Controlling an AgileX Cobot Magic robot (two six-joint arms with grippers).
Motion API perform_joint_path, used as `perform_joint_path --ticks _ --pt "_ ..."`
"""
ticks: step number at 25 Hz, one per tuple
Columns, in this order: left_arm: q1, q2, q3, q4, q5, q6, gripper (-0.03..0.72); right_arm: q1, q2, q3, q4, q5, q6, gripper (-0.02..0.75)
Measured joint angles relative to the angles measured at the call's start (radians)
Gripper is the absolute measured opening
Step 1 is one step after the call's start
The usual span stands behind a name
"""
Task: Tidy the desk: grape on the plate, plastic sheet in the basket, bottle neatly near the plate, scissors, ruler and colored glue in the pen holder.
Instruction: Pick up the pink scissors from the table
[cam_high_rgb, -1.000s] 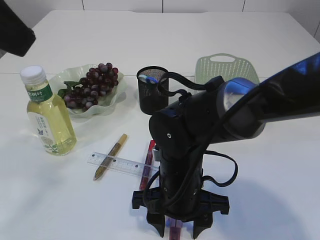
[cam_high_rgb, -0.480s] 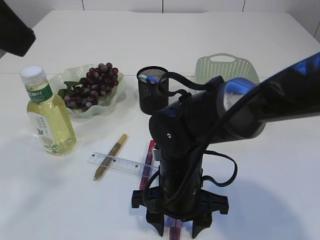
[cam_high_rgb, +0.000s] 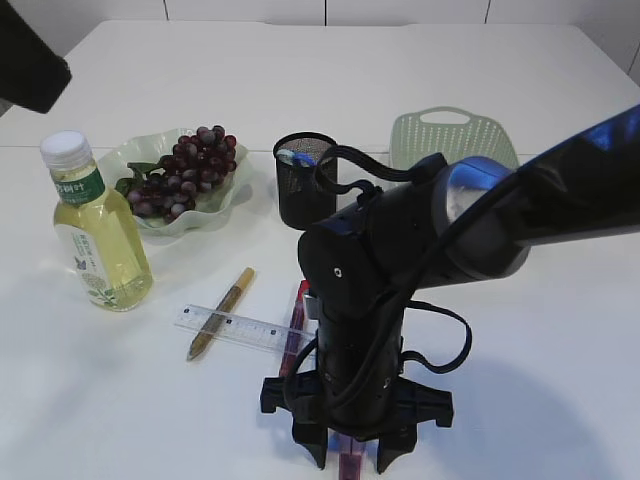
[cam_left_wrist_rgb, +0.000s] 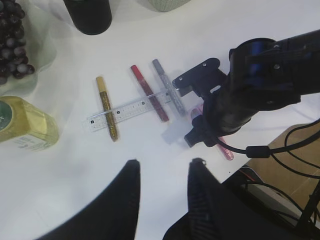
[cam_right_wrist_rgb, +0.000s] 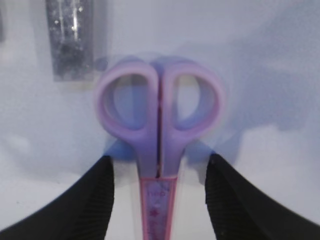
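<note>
White desk (cam_high_rgb: 560, 330). Done: grapes (cam_high_rgb: 185, 170) on plate (cam_high_rgb: 120, 160); bottle (cam_high_rgb: 95, 225) beside plate. Pending: ruler (cam_high_rgb: 235, 327), glue sticks (cam_left_wrist_rgb: 107, 107), scissors (cam_right_wrist_rgb: 160, 120). Right gripper (cam_right_wrist_rgb: 160, 195) part-open, straddling the lying scissors, ungrasped. Left gripper (cam_left_wrist_rgb: 162, 172) part-open, empty. Pen holder (cam_high_rgb: 305, 180) awaits.
</note>
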Motion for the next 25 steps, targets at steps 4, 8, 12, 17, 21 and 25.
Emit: perform_joint_path --ticks 4,8,12,17,21,25 --pt "0.000 0.000 0.000 0.000 0.000 0.002 0.241 0.000 0.000 0.000 -0.002 -0.009 0.000 0.449" --pt "0.000 0.000 0.000 0.000 0.000 0.002 0.241 0.000 0.000 0.000 -0.002 -0.009 0.000 0.411" --pt "0.000 0.000 0.000 0.000 0.000 0.002 0.241 0.000 0.000 0.000 -0.004 -0.009 0.000 0.367" --pt "0.000 0.000 0.000 0.000 0.000 0.004 0.241 0.000 0.000 0.000 -0.017 -0.009 0.000 0.356" --pt "0.000 0.000 0.000 0.000 0.000 0.004 0.241 0.000 0.000 0.000 -0.020 -0.009 0.000 0.354" --pt "0.000 0.000 0.000 0.000 0.000 0.004 0.241 0.000 0.000 0.000 -0.022 -0.010 0.000 0.353"
